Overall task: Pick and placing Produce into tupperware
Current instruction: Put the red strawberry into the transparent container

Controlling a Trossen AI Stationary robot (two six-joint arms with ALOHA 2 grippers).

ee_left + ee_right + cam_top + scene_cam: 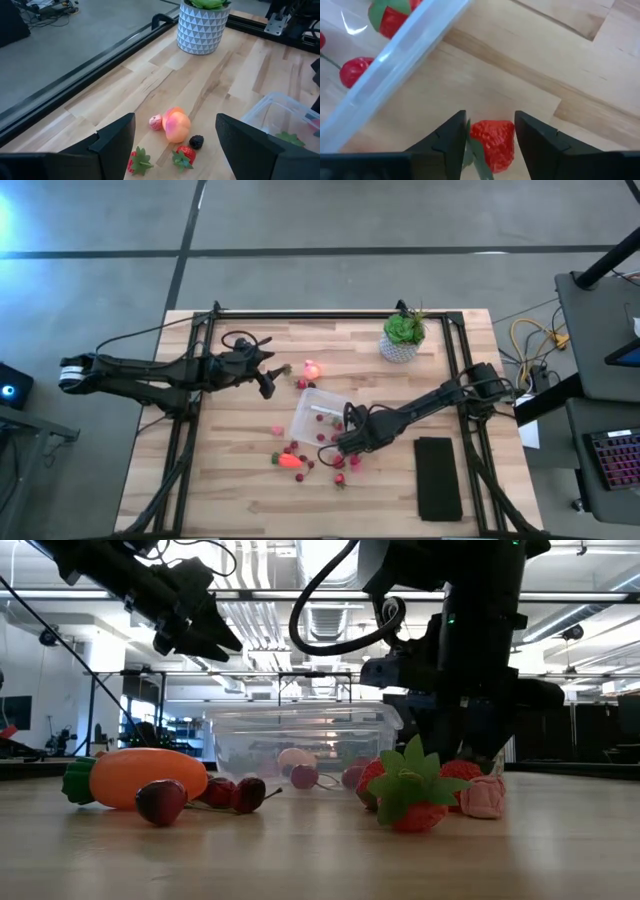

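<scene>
The clear tupperware (315, 415) sits mid-table on its base, with a few red pieces inside (355, 70). Loose produce lies on the table around it: an orange carrot (290, 461), cherries (160, 802), strawberries (410, 795) and a pink-orange round fruit (312, 368). My right gripper (345, 448) is down at the tupperware's near right side, part open around a red strawberry (492, 142). My left gripper (265, 382) hangs open above the table, left of the round fruit (176, 126), which shows ahead between its fingers. My right gripper has the red strawberry between its open fingers, not yet pinched, slanting down from the table's right. A green leaf shows beside one finger. The strawberry is at table height just outside the tupperware's wall (405, 45); whether it is lifted clear I cannot tell.
A green potted plant in a white patterned pot (403, 338) stands near the far edge. A flat black slab (438, 478) lies near the right edge. Black frame rails (200, 350) run along the table's sides. Bare wood lies left of the carrot.
</scene>
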